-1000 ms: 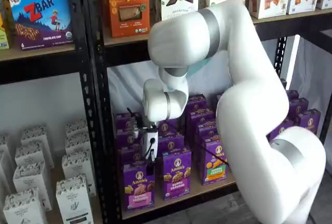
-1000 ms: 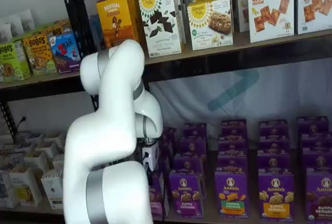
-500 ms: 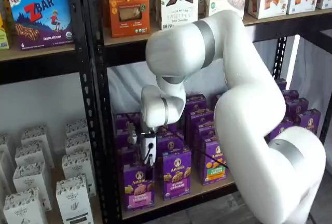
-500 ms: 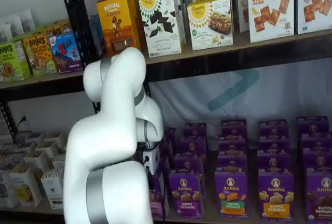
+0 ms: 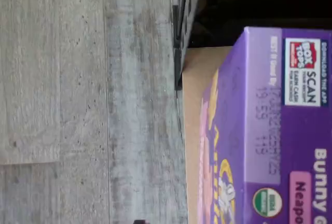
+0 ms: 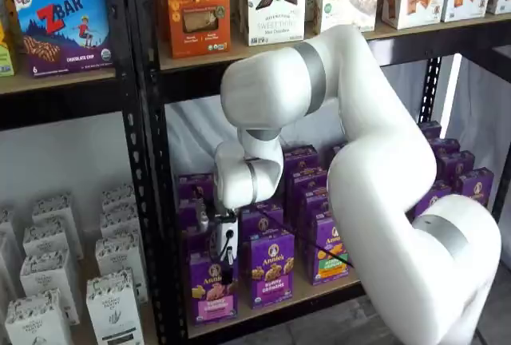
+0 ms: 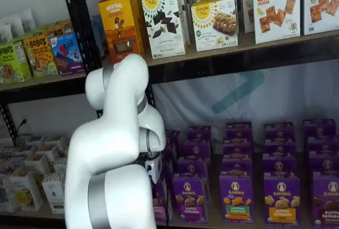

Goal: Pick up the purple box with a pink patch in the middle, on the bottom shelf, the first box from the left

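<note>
Glossy white rounded arm (image 6: 375, 161), grey bands at joints, thin black cable alongside; white gripper (image 6: 226, 251) body, black fingers.

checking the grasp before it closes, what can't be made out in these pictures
- Gripper: in a shelf view only its dark fingers show side-on against the purple box, so no gap can be read; elsewhere the arm hides it.
- Purple box in the wrist view: cut off by the frame edge; its label text stops mid-word.
- Bottom shelf: mostly covered by cartons and arm.
</note>
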`<state>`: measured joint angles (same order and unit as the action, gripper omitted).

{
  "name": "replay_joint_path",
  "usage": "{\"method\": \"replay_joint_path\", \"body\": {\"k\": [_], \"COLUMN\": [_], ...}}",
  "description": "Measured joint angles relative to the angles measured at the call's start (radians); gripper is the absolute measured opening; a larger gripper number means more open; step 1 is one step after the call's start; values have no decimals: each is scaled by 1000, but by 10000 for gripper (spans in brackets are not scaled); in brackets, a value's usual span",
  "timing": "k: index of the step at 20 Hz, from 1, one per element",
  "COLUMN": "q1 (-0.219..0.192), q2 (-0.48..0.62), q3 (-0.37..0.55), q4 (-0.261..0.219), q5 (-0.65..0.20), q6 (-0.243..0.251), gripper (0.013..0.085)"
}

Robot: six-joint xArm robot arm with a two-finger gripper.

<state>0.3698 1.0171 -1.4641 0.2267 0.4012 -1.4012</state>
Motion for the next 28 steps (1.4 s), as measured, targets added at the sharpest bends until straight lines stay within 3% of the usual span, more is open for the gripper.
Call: {"method": "replay_joint_path", "body": {"k": [9,11,12,16,24,28], "q1": [-2,-1,0,4,14,14], "q2": [3,3,3,5,7,8], "q3": [8,8,9,9,23,21], "q4": [15,11,11,19,52,44], "q5": [-12,-9,-10,-17,-81,-78], "q6": [-16,-12,-12,-15,-37,-30], "gripper": [850,770,770,650,650,650]}}
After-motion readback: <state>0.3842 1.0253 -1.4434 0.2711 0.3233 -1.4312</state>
